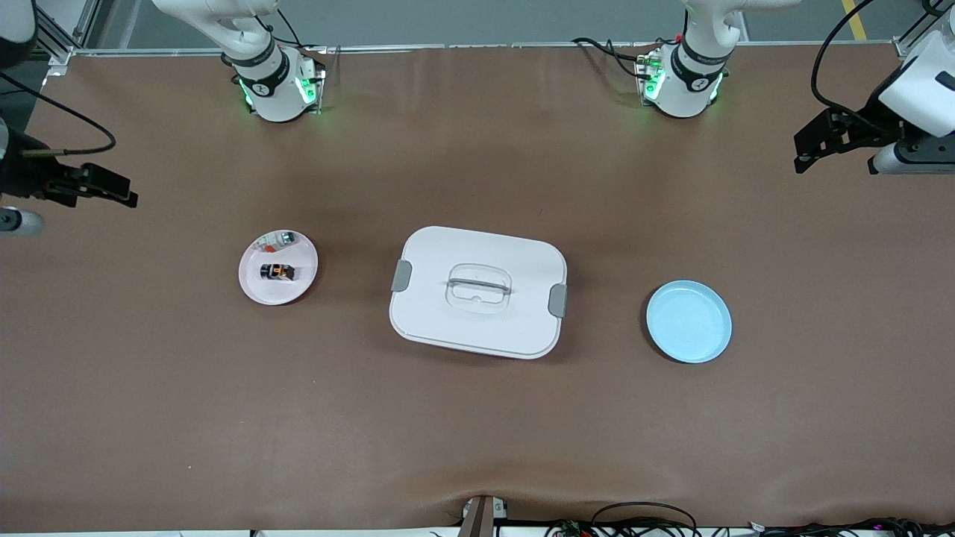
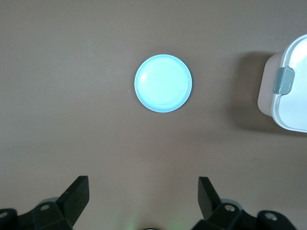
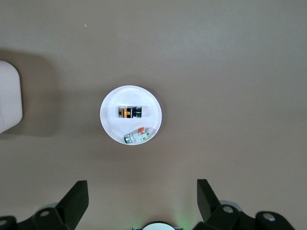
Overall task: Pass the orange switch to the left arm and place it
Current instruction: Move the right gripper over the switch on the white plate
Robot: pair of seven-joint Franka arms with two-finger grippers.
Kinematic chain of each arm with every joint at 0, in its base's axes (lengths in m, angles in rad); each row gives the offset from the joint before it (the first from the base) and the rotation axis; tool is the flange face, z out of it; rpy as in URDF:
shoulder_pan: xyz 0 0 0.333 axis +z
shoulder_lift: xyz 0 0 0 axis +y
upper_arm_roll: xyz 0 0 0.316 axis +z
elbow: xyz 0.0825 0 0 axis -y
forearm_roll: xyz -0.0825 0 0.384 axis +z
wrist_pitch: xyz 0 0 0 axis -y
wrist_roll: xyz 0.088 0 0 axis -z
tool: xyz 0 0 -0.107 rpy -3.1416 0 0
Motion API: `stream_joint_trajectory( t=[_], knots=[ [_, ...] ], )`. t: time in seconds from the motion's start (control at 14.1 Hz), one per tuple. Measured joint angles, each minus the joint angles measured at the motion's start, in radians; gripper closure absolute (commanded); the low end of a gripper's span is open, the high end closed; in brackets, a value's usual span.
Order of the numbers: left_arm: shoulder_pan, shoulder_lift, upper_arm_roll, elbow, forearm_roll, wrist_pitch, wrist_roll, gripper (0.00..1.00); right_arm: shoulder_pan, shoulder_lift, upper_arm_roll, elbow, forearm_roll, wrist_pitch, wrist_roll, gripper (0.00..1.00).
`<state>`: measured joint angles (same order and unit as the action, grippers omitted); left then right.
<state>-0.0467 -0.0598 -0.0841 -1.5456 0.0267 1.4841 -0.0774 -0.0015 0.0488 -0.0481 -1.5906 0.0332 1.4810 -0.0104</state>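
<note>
The orange switch (image 1: 277,271) (image 3: 129,112), a tiny black part with an orange middle, lies on a round pink plate (image 1: 288,293) (image 3: 146,101) toward the right arm's end of the table. The white box (image 1: 477,291) (image 2: 291,103) (image 3: 7,103) with grey latches stands closed in the middle. My right gripper (image 1: 112,190) (image 3: 141,184) hangs open and empty high above the table, near the pink plate. My left gripper (image 1: 813,145) (image 2: 143,181) hangs open and empty high above the table, near the blue plate (image 1: 689,321) (image 2: 163,83).
A small silvery-clear part with a red bit (image 1: 282,240) (image 3: 139,136) shares the pink plate, farther from the front camera than the switch. The blue plate holds nothing. The brown table (image 1: 477,418) stretches bare around the box and plates. Cables lie along its near edge.
</note>
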Motion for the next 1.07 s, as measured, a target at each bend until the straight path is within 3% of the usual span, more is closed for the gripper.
stream_joint_trajectory(
  t=[0.36, 0.64, 1.07],
  knots=[
    [-0.001, 0.000, -0.001, 0.000, 0.000, 0.000, 0.000, 0.00, -0.005, 0.056, -0.002, -0.002, -0.034, 0.017, 0.000, 0.00],
    [-0.001, 0.000, -0.001, 0.000, 0.000, -0.001, 0.000, 0.00, -0.005, 0.095, 0.002, -0.039, -0.005, 0.108, 0.001, 0.00],
    [-0.001, 0.000, -0.001, -0.001, 0.000, -0.003, 0.000, 0.00, -0.004, 0.095, 0.004, -0.275, 0.063, 0.354, 0.001, 0.00]
  ],
)
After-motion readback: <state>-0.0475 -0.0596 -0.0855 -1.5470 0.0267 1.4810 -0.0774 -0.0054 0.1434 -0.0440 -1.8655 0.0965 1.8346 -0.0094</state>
